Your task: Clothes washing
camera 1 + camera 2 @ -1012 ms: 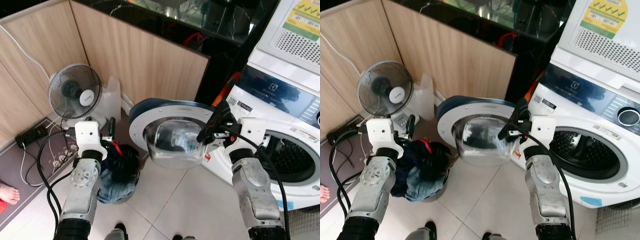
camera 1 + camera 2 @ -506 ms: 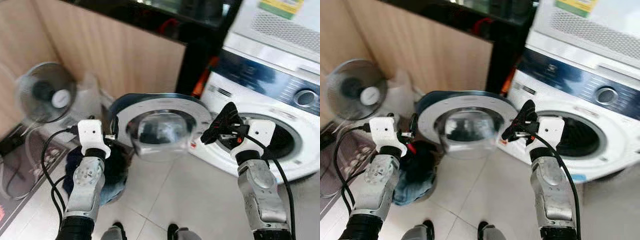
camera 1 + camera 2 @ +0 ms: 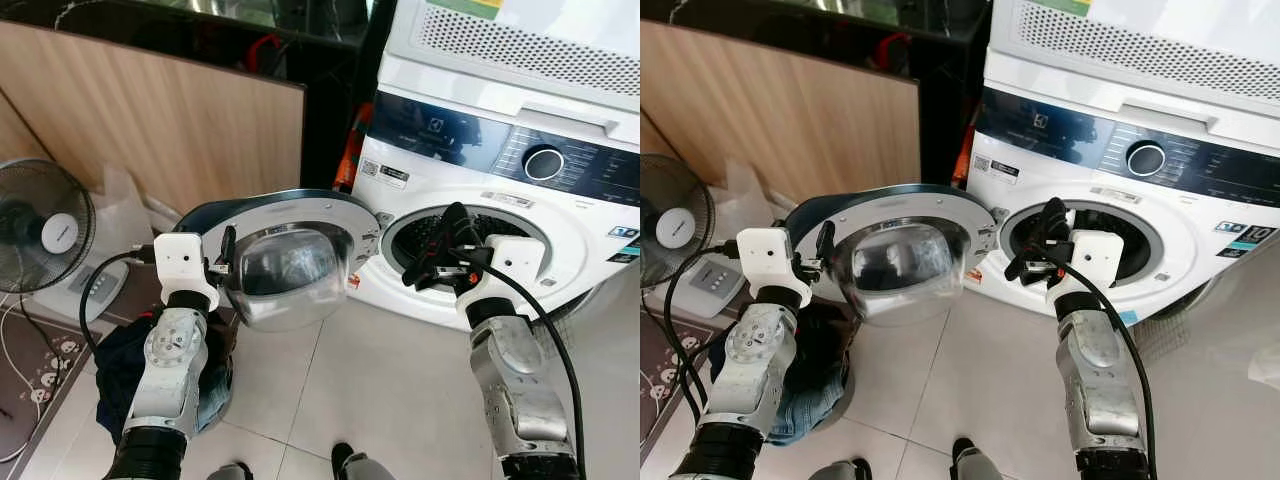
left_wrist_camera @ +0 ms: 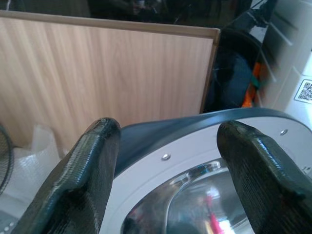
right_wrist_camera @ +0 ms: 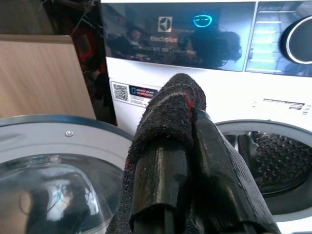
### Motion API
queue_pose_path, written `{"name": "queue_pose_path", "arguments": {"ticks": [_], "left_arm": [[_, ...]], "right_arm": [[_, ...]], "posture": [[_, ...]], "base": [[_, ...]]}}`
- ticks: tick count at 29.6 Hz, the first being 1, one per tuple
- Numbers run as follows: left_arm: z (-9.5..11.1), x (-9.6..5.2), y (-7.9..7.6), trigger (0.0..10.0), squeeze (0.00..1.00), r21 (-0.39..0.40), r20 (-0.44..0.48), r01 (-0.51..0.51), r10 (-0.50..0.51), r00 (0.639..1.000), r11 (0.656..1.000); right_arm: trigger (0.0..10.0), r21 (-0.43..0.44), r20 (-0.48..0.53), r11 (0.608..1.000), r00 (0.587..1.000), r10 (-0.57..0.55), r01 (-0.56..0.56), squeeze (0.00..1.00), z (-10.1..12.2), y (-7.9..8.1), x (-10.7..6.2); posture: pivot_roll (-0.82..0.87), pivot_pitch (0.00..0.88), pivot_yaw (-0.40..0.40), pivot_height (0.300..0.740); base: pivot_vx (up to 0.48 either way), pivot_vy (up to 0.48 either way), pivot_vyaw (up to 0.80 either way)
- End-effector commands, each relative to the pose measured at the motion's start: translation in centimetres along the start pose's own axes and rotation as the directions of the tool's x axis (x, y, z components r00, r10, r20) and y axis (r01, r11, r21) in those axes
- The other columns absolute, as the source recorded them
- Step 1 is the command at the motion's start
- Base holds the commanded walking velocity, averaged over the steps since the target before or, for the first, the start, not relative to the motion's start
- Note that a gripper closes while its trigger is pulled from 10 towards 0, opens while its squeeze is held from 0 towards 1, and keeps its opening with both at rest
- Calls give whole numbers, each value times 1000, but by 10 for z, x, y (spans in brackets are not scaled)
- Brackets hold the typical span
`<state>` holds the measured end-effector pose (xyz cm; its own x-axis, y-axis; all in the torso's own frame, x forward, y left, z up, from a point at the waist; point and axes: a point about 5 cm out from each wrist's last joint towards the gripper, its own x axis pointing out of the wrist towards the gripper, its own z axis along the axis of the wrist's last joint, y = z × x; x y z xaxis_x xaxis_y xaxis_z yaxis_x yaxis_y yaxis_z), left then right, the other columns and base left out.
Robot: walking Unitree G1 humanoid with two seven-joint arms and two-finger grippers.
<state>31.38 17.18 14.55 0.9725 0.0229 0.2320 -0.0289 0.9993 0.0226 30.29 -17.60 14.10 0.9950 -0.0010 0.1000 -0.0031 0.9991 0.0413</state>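
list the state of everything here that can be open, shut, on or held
washer door: swung wide open
drum: opening uncovered
control panel: display lit
dark garment: clamped in right gripper
right gripper: shut on the garment
left gripper: open, at door rim
fan: standing upright

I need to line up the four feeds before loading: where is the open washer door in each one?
Left eye view: washer door, left of centre, beside the drum opening.
Right eye view: washer door, left of centre.
Left wrist view: its rim between the left gripper's fingers.
Right wrist view: lower left.
Shared landmark: the door's glass bowl.
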Motion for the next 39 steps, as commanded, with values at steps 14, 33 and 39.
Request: {"name": "queue_pose_path", "arguments": {"ticks": [14,33,39], "left_arm": [[-12,-10,1,10000,0,117,-42,52,-47,998,992],[-98,-97,63,10000,0,276,-441,-24,149,885,961],[-137,-130,78,10000,0,247,-631,-89,230,741,965]], "right_arm": [[10000,-4,-3,1000,1000,-19,18,0,-3,-5,0],[10000,33,31,999,999,-29,28,0,-5,1,5],[10000,27,32,999,999,-30,29,0,-5,0,6]], "posture": [[96,209,-40,740],[164,211,-15,740],[154,210,-16,740]], "base": [[0,0,-800],[0,0,-132],[0,0,0]]}}
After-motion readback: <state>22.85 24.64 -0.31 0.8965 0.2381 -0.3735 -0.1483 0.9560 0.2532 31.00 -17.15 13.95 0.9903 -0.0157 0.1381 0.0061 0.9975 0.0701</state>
